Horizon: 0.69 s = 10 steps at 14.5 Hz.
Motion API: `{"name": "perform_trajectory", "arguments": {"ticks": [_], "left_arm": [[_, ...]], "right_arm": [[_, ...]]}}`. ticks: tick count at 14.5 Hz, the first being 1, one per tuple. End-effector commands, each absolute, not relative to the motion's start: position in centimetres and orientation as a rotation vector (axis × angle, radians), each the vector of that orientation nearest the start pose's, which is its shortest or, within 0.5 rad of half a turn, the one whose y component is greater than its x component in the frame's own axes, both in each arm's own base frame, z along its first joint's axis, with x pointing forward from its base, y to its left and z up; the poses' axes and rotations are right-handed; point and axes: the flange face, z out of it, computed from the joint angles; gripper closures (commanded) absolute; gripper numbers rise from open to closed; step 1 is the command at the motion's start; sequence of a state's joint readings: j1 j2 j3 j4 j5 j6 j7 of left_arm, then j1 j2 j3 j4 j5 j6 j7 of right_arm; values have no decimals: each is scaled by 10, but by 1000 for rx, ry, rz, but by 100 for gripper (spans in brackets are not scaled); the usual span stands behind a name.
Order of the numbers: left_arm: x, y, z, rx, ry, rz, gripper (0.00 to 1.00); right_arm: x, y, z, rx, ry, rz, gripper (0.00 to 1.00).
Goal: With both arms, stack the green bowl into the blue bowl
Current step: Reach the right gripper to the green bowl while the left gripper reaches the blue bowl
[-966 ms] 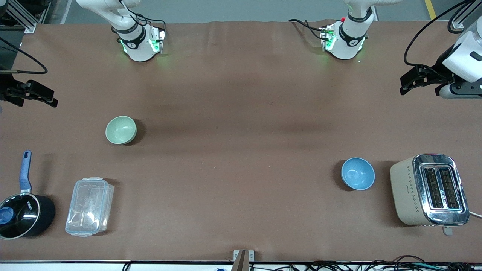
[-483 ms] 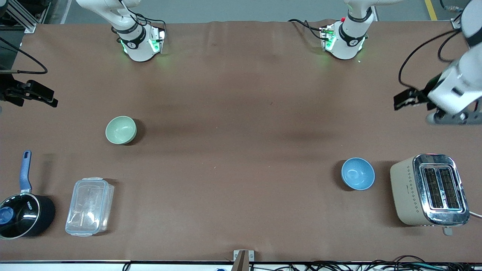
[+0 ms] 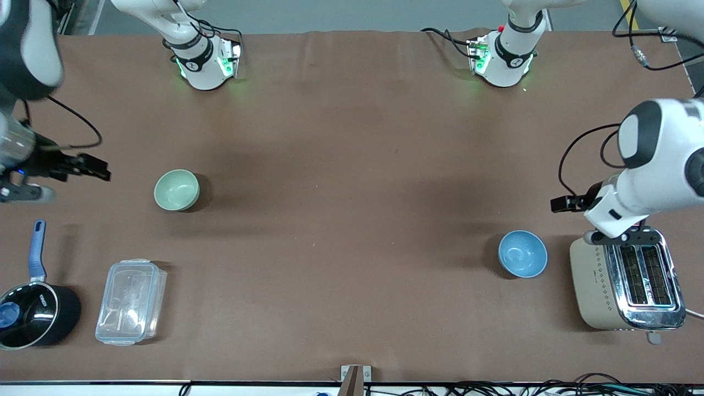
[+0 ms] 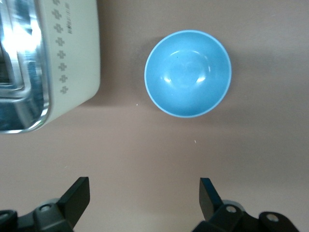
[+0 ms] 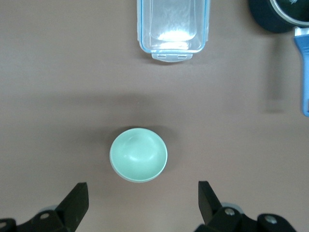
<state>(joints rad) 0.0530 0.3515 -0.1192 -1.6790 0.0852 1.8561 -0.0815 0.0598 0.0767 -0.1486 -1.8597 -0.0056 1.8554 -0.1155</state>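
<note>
The pale green bowl (image 3: 176, 190) stands upright on the brown table toward the right arm's end; it also shows in the right wrist view (image 5: 138, 154). The sky-blue bowl (image 3: 522, 253) stands upright beside the toaster toward the left arm's end; it also shows in the left wrist view (image 4: 188, 73). My right gripper (image 3: 102, 171) (image 5: 142, 198) is open and empty, in the air over the table beside the green bowl. My left gripper (image 3: 558, 203) (image 4: 143, 195) is open and empty, in the air over the table close to the blue bowl and the toaster.
A cream and chrome toaster (image 3: 627, 278) (image 4: 43, 63) stands beside the blue bowl. A clear lidded container (image 3: 131, 301) (image 5: 174, 29) and a black saucepan (image 3: 33, 316) with a blue handle (image 5: 303, 72) lie nearer the front camera than the green bowl.
My left gripper has moved mostly down, toward the blue bowl and toaster, and is still well above the table. My right gripper has moved inward toward the green bowl. The bowls have not moved.
</note>
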Motion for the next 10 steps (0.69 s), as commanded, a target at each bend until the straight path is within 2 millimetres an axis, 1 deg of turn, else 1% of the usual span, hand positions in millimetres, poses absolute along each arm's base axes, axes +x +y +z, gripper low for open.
{"name": "perform_trajectory", "arguments": {"ticks": [1, 2, 4, 6, 7, 8, 9, 10], "left_arm": [[646, -27, 331, -3072, 10, 290, 0], [650, -28, 306, -3076, 13, 307, 0], [656, -23, 274, -3086, 4, 293, 0], [660, -21, 247, -3095, -2, 272, 0], [663, -13, 237, -3102, -18, 256, 0], [665, -8, 230, -3108, -30, 236, 4], [667, -7, 224, -3113, -32, 217, 8], [668, -7, 216, -3116, -34, 208, 12]], "right_arm": [[536, -58, 407, -3158, -118, 97, 0], [525, -62, 376, -3169, -141, 66, 0], [500, -68, 327, -3172, -159, 9, 0], [477, -71, 291, -3177, -159, -73, 0], [464, -69, 274, -3180, -161, -148, 0], [455, -67, 257, -3183, -167, -192, 0], [448, -65, 242, -3186, -170, -198, 0], [446, -65, 233, -3189, -170, -200, 0]]}}
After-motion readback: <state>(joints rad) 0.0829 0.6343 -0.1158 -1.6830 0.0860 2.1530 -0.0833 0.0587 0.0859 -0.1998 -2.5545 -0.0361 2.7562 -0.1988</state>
